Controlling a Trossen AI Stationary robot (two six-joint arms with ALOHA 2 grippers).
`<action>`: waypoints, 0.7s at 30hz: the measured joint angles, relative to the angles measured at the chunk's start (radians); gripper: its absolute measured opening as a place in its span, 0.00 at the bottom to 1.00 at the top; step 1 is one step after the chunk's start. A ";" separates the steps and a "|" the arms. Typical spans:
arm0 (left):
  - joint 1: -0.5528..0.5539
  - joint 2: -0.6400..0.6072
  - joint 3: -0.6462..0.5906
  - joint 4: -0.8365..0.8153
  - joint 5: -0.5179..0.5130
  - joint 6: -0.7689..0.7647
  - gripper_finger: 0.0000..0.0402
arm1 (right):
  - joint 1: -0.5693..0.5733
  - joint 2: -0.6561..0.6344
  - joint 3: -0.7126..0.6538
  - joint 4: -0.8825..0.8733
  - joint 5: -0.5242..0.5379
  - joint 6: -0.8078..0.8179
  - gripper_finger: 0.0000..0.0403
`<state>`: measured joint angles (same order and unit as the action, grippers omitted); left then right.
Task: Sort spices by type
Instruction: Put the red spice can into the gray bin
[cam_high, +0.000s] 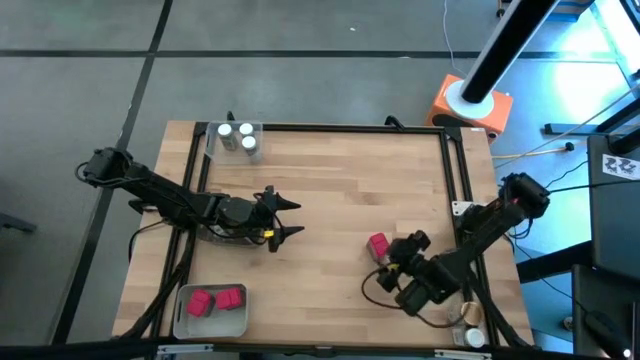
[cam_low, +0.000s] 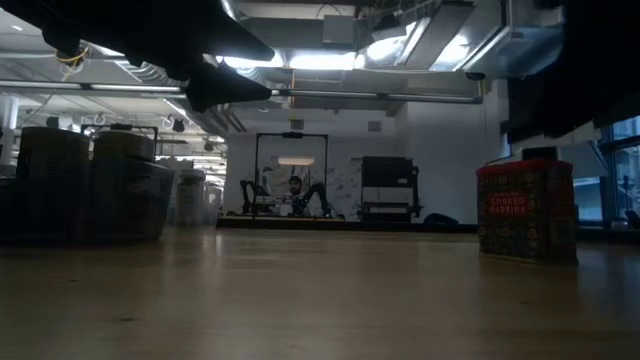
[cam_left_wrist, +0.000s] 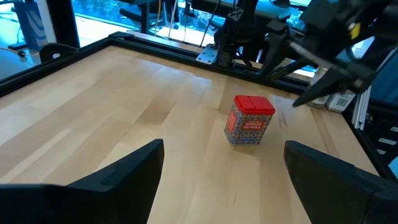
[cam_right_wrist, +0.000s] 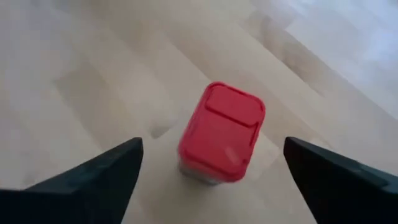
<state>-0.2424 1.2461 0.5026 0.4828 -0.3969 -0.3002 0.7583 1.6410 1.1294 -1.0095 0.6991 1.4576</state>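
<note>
Fingers of right gripper (cam_right_wrist: 211, 180) spread wide above red paprika tin (cam_right_wrist: 222, 132), right of table's middle; off-centre descent could topple tin. Left gripper (cam_high: 288, 220) open, mid-table.

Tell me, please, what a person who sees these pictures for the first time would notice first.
The lone red paprika tin stands upright on the bare wood at the table's right, with the right gripper open just beside it. At mid-left, the left gripper hangs open over the table, pointing toward the tin. Two more red tins lie in the tray at the near-left corner.
</note>
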 joint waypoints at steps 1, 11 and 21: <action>0.000 0.000 0.000 0.000 0.000 -0.003 0.79 | -0.010 0.014 0.000 -0.002 0.000 -0.001 0.98; 0.000 0.000 0.000 0.000 0.000 -0.007 0.79 | -0.088 0.112 0.000 -0.012 -0.064 -0.030 0.86; 0.000 0.000 0.000 0.001 0.000 -0.007 0.79 | -0.119 0.140 0.000 0.078 -0.125 -0.203 0.66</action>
<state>-0.2424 1.2461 0.5026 0.4837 -0.3969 -0.3073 0.6389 1.7813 1.1294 -0.9319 0.5736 1.2547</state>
